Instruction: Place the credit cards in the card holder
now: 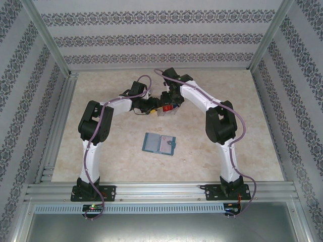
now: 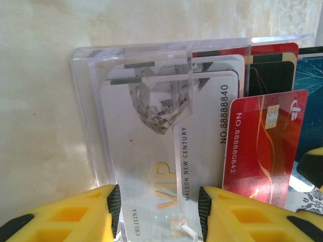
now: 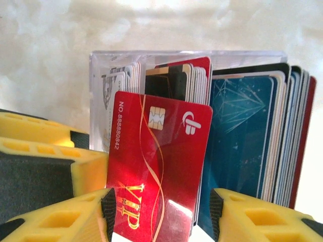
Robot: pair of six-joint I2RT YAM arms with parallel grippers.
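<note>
The teal card holder (image 1: 159, 143) lies open and flat at mid-table, with both arms away from it. Farther back, several credit cards stand packed in a clear slotted stand (image 2: 83, 101). A red VIP card (image 3: 156, 166) sticks out of the stand, tilted. My right gripper (image 3: 161, 217) is open around its lower part; the card's left edge is at the left pad and a gap shows on the right. My left gripper (image 2: 158, 212) is open, straddling the stand's end over a pale VIP card (image 2: 151, 166). Blue cards (image 3: 242, 141) fill the stand's right section.
Both grippers meet at the stand (image 1: 162, 110) at the back middle of the beige tabletop (image 1: 111, 156). The left gripper's yellow finger (image 3: 40, 151) sits close beside the red card. Metal frame rails and patterned walls enclose the table.
</note>
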